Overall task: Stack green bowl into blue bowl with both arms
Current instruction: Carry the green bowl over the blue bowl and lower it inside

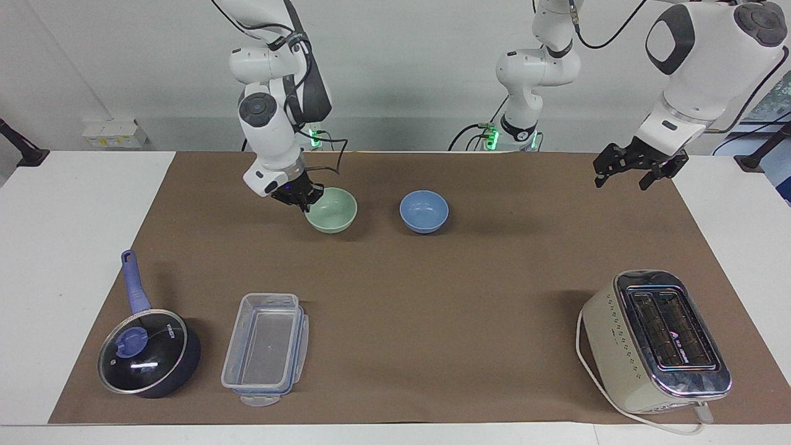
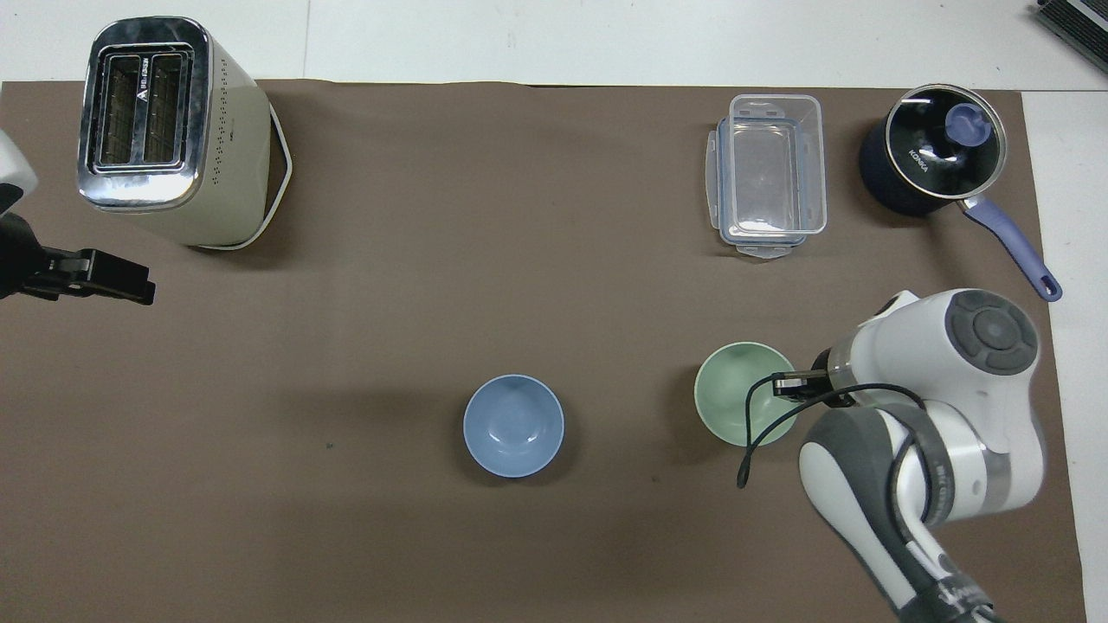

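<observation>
Legible only "KONKA" in white on the glass lid (image 2: 943, 141) of the dark saucepan (image 2: 900, 186); a small white logo between the toaster (image 1: 655, 340) slots, too small to read.

Even, bright lighting is coming from above; both views are staying sharp edge to edge. Soft, short shadows are sitting under the blue bowl (image 1: 424, 211), toaster (image 1: 656, 342) and pan (image 1: 148, 351). Glare is showing on the pan's glass lid and the toaster's chrome top.
</observation>
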Controlling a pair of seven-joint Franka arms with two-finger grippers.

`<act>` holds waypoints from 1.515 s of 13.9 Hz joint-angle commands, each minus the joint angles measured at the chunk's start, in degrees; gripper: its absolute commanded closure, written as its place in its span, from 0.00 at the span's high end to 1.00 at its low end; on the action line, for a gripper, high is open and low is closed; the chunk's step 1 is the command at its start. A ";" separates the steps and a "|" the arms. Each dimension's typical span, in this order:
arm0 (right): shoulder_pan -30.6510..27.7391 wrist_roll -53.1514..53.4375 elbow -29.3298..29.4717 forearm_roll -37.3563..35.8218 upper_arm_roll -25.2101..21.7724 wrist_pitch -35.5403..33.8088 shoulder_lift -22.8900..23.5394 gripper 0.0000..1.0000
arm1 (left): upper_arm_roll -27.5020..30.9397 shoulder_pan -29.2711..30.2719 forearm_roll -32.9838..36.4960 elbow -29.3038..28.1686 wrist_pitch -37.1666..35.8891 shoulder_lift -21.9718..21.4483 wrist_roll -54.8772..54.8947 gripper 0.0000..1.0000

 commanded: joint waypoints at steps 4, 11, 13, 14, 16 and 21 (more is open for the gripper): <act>9.79 10.20 5.36 8.02 0.07 0.66 1.88 0.00 | -0.47 0.42 1.08 0.36 -0.74 -0.05 -0.24 1.00; 18.48 18.71 5.27 8.66 0.16 7.33 6.27 0.00 | -0.47 0.51 1.08 0.36 -0.74 -0.05 -0.15 1.00; 19.11 20.12 5.27 8.66 0.16 9.54 7.67 0.00 | -0.47 0.51 1.08 0.36 -0.74 -0.05 -0.15 1.00; 19.54 20.13 5.18 8.66 0.16 9.63 8.03 0.00 | -0.47 0.51 1.08 0.36 -0.74 -0.05 -0.15 1.00; 19.55 20.21 5.18 8.66 0.07 10.07 8.21 0.00 | -0.47 0.51 1.08 0.36 -0.74 -0.05 -0.15 1.00; 19.81 20.21 4.92 8.66 0.16 13.05 9.78 0.04 | -0.47 0.51 1.08 0.36 -0.74 -0.05 -0.15 1.00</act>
